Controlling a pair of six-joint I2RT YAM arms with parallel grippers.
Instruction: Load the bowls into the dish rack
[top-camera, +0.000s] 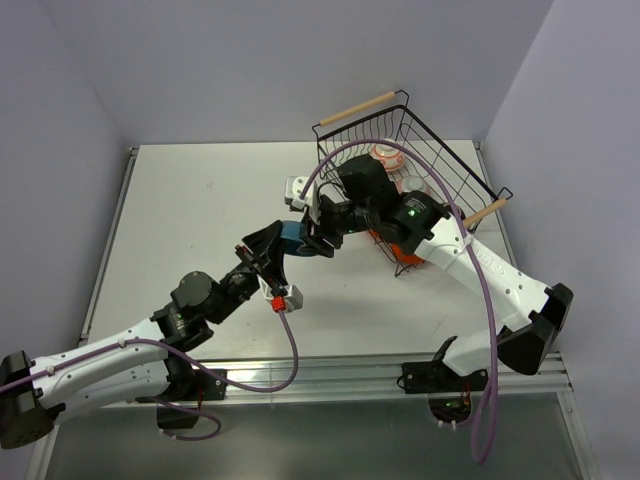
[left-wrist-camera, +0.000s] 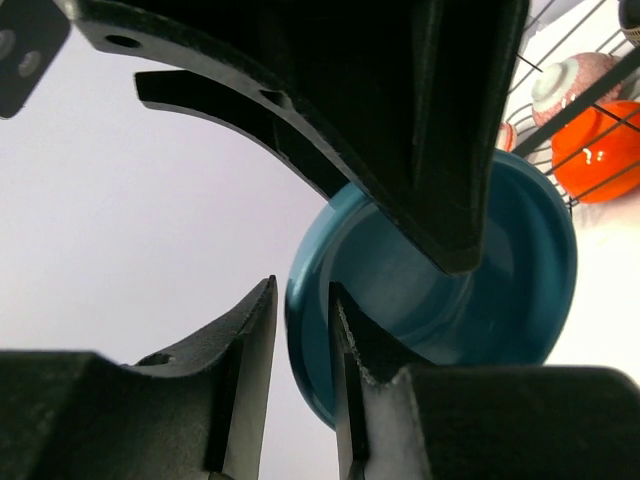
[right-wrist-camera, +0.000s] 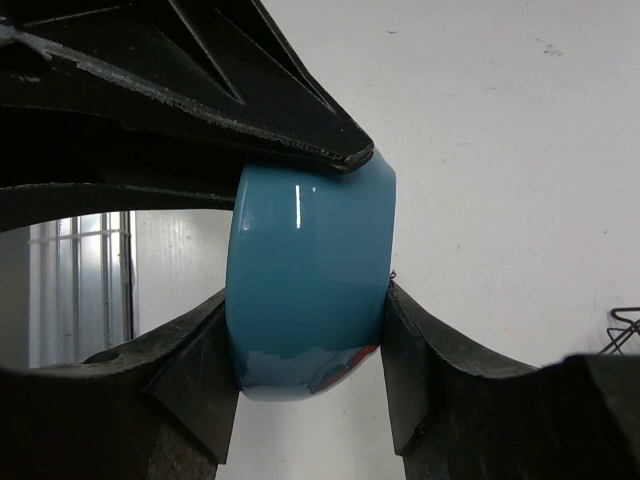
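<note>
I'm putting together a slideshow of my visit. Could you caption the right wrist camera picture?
Right gripper pinches a blue bowl, held on edge, over the white table.

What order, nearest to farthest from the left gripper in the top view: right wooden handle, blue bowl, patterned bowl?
1. blue bowl, right at the left gripper.
2. orange-and-white patterned bowl, inside the dish rack.
3. right wooden handle, farther right.
</note>
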